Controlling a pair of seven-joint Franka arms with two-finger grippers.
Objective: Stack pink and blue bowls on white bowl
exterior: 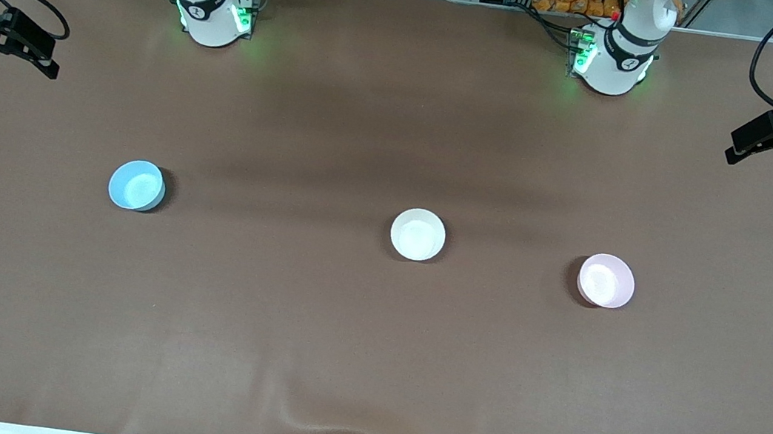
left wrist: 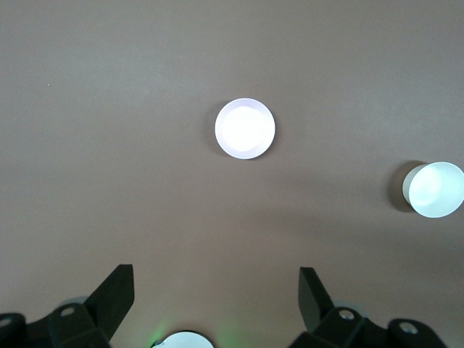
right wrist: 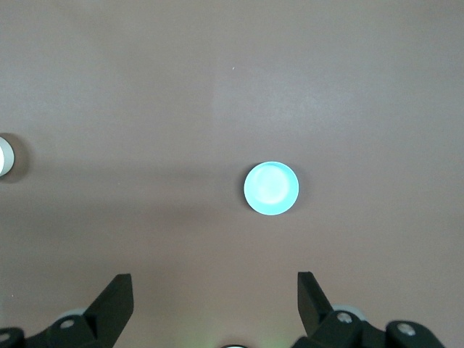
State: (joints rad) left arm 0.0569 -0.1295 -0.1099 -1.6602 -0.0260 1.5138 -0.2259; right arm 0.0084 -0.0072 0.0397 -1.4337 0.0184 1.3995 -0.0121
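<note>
Even overhead light — soft shadows, bowls glare out in wrist views.

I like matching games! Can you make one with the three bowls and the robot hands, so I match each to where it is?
Things:
1. blue bowl
2. white bowl
3. pink bowl
4. left hand and right hand

Places or states:
A. toward the left arm's end of the table
B. open, holding nothing
C. between the other two bowls
D. toward the right arm's end

Pairs: 1-D, 2-C, 3-A, 4-B

A high front camera faces both robot bases across the table; each wrist camera looks straight down from well above, sharing the white bowl.
</note>
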